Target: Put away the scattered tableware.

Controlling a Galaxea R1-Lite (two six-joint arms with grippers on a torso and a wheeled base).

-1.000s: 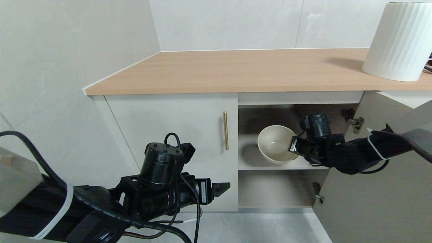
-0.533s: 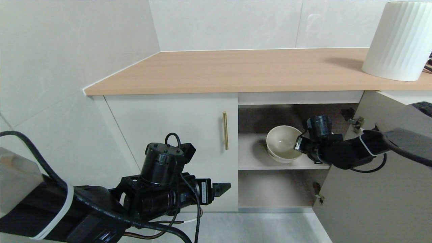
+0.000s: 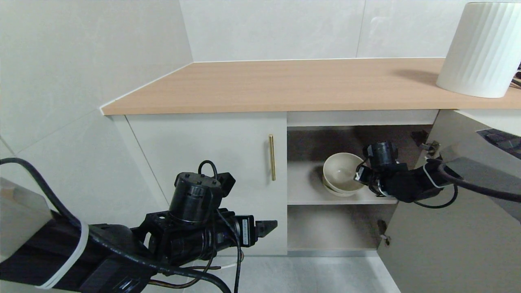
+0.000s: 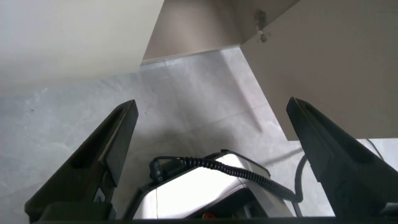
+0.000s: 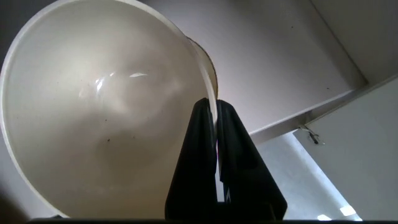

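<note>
Right hand (image 3: 358,175) clenched on the right rim of the round cream ceramic bowl (image 3: 340,173), tilted low over the cabinet shelf (image 3: 303,191), right of middle, bowl leftward of it.

Left arm (image 3: 101,248) sits low, near left, and points right. Left gripper (image 3: 266,226) (image 4: 214,121) is level, its jaws spread wide with nothing between them. Right arm (image 3: 411,185) comes in from the right, farther off and higher, with the wrist pointing left. Right gripper (image 3: 359,176) (image 5: 216,118) has its fingers (image 5: 198,134) pinched together on the right rim of a tilted bowl (image 3: 340,173) (image 5: 106,124).
</note>
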